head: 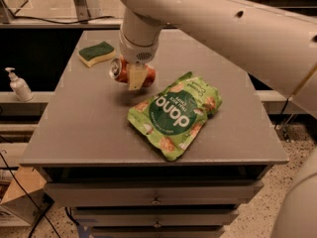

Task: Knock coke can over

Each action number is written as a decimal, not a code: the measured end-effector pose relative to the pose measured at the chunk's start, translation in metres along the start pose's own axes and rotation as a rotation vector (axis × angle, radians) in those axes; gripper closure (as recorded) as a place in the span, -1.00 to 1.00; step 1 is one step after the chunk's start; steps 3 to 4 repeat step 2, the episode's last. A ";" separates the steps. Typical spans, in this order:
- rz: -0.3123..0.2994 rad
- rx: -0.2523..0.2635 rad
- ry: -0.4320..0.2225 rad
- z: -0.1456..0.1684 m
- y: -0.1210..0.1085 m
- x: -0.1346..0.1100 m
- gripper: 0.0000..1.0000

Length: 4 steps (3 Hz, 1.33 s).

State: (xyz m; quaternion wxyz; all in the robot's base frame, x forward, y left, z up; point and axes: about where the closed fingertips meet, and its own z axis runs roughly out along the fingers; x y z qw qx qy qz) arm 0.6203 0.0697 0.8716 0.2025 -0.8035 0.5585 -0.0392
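Note:
The red coke can (122, 71) is on its side, silver top pointing left, at the back left of the grey table (84, 128). My gripper (134, 81) comes down from above and is opening around the can's middle; one cream finger (136, 77) crosses the front of the can. A shadow lies on the table just under the can, and I cannot tell whether the can touches the surface. The far finger is hidden behind the can.
A large green snack bag (174, 113) lies flat just right of the can. A green and yellow sponge (97, 53) sits at the back left corner. A white pump bottle (19, 85) stands on a shelf left of the table. My white arm (223, 29) spans the upper right.

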 end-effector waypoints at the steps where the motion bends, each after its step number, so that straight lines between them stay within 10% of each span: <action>1: -0.001 0.000 0.001 0.000 0.000 0.000 -1.00; 4: -0.001 0.000 0.001 0.000 0.000 0.000 -1.00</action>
